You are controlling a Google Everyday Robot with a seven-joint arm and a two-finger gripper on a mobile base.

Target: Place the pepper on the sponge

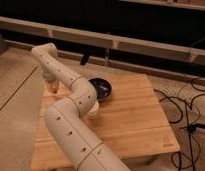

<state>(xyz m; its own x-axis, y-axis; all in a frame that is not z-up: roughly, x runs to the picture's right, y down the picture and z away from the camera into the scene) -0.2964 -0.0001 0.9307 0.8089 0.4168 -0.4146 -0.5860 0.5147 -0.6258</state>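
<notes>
My gripper (53, 89) hangs at the end of the white arm (71, 125), pointing down over the far left corner of the wooden table (131, 120). The arm sweeps up from the bottom of the view, across the table's left half. The white sponge shows in part, just right of the arm; the pepper is hidden or out of view. I cannot make out anything held in the gripper.
A black bowl (101, 88) sits at the table's far middle, just right of the arm. Black cables (183, 117) trail over the floor to the right. A long dark shelf unit (121, 45) runs behind the table. Carpeted floor lies to the left.
</notes>
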